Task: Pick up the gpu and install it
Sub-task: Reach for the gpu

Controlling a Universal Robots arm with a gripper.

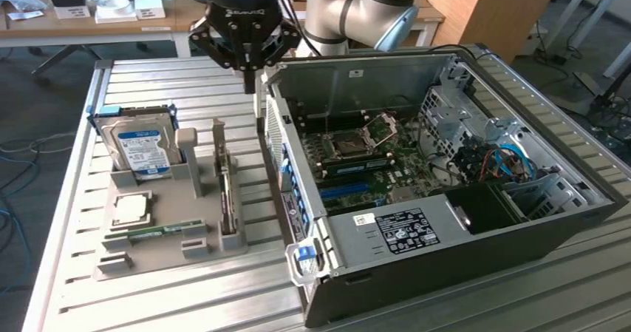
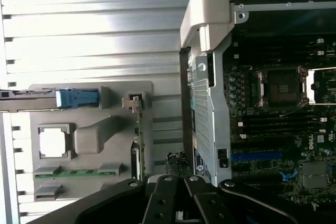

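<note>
In the exterior view the gripper [image 1: 250,86] hangs from the arm [image 1: 365,7] with its fingers pointing down. The jaws are pressed together, with nothing between them. It hovers above the slatted metal table [image 1: 168,80], just beside the upper corner of the open computer case [image 1: 394,273] and beyond the far end of the grey tray [image 1: 168,254].

The gpu [image 1: 226,191] stands on edge in a slot of that tray, on the side nearest the case, apart from the gripper and untouched. Further toward the exterior view's left, the tray holds 3 more parts:
- a hard drive [image 1: 143,147] with a blue-white label, upright
- a square processor chip [image 1: 133,208], lying flat
- a narrow green memory stick [image 1: 158,232], standing on edge

Inside the case the motherboard [image 1: 394,162] lies exposed, with its processor socket [image 1: 350,147] open and a blue slot [image 1: 345,191] below it.

In the wrist view the gripper [image 2: 176,165] reaches out over the strip of table between the tray [image 2: 84,187] and the case [image 2: 210,19]. Its tips are closed on each other and hold nothing. The gpu [image 2: 138,140] appears edge-on as a thin green line along the tray's border toward the case, near the fingertips but not touching them. The hard drive [image 2: 73,98], the processor chip [image 2: 52,142] and the memory stick [image 2: 73,172] sit in their recesses beyond it. On the other side of the case wall are the socket [image 2: 281,85] and the blue slot [image 2: 257,156].
</note>
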